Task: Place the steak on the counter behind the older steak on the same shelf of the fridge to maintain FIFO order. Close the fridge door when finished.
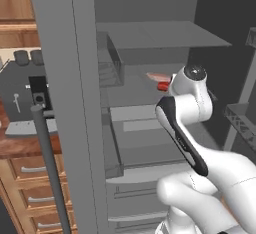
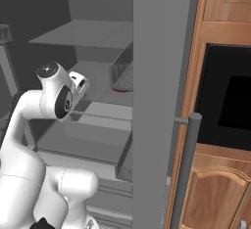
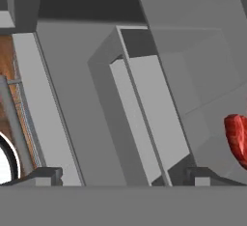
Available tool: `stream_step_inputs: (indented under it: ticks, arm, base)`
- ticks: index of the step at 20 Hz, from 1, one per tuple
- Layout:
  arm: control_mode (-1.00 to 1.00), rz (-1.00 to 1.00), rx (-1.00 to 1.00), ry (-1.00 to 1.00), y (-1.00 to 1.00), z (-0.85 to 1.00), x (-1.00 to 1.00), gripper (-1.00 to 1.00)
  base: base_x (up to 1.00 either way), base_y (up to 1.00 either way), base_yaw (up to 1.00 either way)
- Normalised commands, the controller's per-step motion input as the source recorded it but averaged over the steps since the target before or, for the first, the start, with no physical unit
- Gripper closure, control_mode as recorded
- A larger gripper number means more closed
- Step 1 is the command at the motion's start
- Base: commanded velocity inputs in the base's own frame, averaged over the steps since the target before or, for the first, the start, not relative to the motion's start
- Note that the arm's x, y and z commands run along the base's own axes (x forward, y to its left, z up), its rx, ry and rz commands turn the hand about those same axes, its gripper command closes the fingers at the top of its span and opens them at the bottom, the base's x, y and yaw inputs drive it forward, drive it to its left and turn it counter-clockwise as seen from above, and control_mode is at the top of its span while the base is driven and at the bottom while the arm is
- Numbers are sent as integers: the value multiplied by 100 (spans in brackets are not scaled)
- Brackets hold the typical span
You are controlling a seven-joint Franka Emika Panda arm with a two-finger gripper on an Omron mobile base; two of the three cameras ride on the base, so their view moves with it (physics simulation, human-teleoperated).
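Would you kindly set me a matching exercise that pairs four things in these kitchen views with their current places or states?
Things:
1. red-streaked flat steak
2. dark two-finger gripper
3. tall grey fridge door
4. light wooden drawers

States:
A. jaws spread, holding nothing
B. swung wide on its hinges
C. lying on an inner shelf
D. shut, beneath the reddish-brown counter

Pairs: 1-C, 2-A, 3-B, 4-D

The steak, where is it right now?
The steak lies on a shelf inside the open fridge, just left of the arm's wrist in the left base view. In the hand view it is at the right edge.
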Motion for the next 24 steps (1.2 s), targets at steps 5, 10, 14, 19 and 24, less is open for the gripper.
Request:
stream_step_inputs:
  ticks: [5, 10, 14, 19, 24]
  arm:
    - [100, 0, 0, 0, 0, 0, 0, -100]
    - [100, 0, 0, 0, 0, 0, 0, -100]
    - [100, 0, 0, 0, 0, 0, 0, -100]
    - [100, 0, 0, 0, 0, 0, 0, -100]
    - [100, 0, 0, 0, 0, 0, 0, -100]
  base:
    - [-86, 11, -1]
    - [-57, 22, -6]
    - [-3, 30, -13]
    - [0, 14, -9]
    - [0, 3, -2]
